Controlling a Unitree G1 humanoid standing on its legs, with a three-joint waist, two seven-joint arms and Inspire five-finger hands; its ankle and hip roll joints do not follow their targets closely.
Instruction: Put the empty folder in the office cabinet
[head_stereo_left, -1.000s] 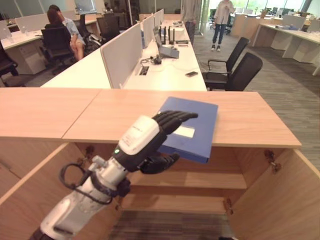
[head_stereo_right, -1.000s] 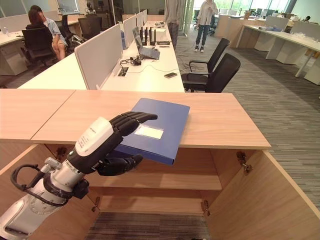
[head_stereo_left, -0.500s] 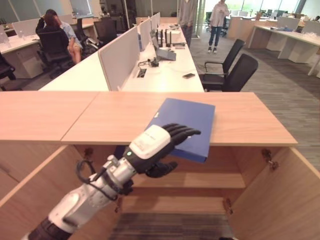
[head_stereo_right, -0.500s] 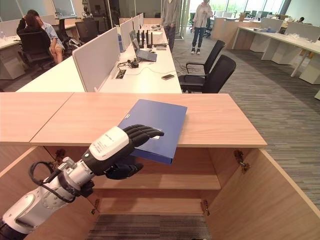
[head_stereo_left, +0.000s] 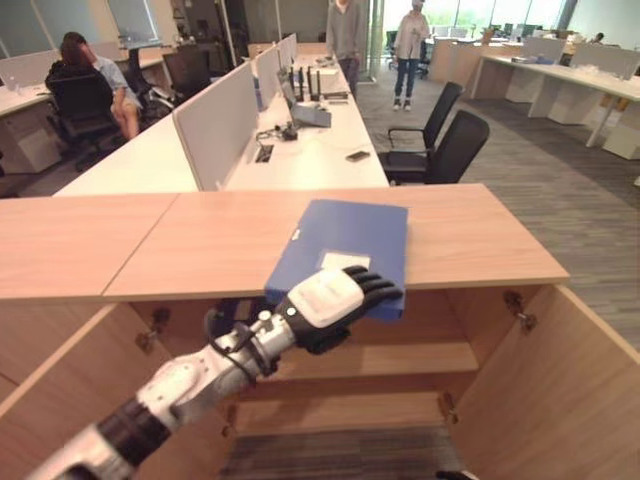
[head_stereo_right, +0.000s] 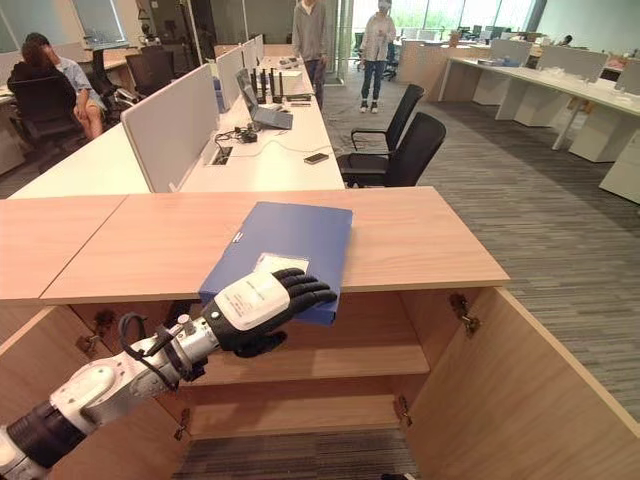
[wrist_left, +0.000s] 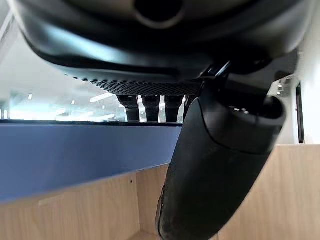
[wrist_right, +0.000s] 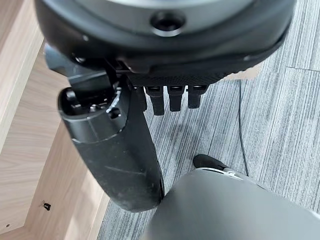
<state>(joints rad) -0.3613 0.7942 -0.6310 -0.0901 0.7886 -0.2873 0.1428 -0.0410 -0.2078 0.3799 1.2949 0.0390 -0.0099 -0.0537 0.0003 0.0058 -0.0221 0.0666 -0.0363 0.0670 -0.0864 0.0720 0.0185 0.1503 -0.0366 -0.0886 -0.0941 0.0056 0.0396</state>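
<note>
Cabinet top (head_stereo_left: 200, 240) | blue folder (head_stereo_left: 345, 240), white label unreadable | left hand (head_stereo_left: 335, 300) open at folder

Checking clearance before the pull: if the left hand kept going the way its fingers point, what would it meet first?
Nothing soon, probably: the left hand is still open at the blue folder, pointing along its cover over the cabinet top.

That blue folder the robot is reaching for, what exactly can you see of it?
The blue folder is a flat, closed, rigid-looking binder with a white label near its front end. It lies flat on the wooden cabinet top, its near end jutting over the edge above the open cabinet. The left hand is open at that overhanging end, fingers on top and thumb beneath, as the left wrist view shows.
</note>
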